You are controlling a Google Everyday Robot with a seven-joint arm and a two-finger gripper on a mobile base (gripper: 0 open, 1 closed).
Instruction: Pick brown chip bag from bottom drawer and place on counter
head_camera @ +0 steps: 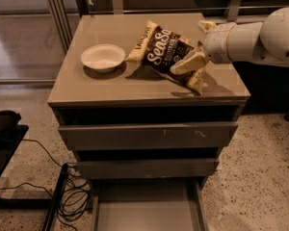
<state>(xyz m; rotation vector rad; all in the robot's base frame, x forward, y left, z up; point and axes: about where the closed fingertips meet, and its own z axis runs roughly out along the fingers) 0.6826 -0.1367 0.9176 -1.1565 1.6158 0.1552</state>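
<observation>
The brown chip bag (159,52) lies on the counter (106,85), right of centre, with its white "Sea Salt" script facing up and its left end tilted up. My gripper (197,44) reaches in from the right on a white arm and sits at the bag's right end. Its cream fingers (189,63) are spread apart on either side of that end, and the bag rests on the slab. The bottom drawer (147,208) is pulled out at the foot of the cabinet and its floor is bare.
A white bowl (103,57) stands on the counter left of the bag. The two upper drawers (149,136) are slightly ajar. Black cables (72,196) and a dark stand lie on the floor at the left. A railing runs behind the cabinet.
</observation>
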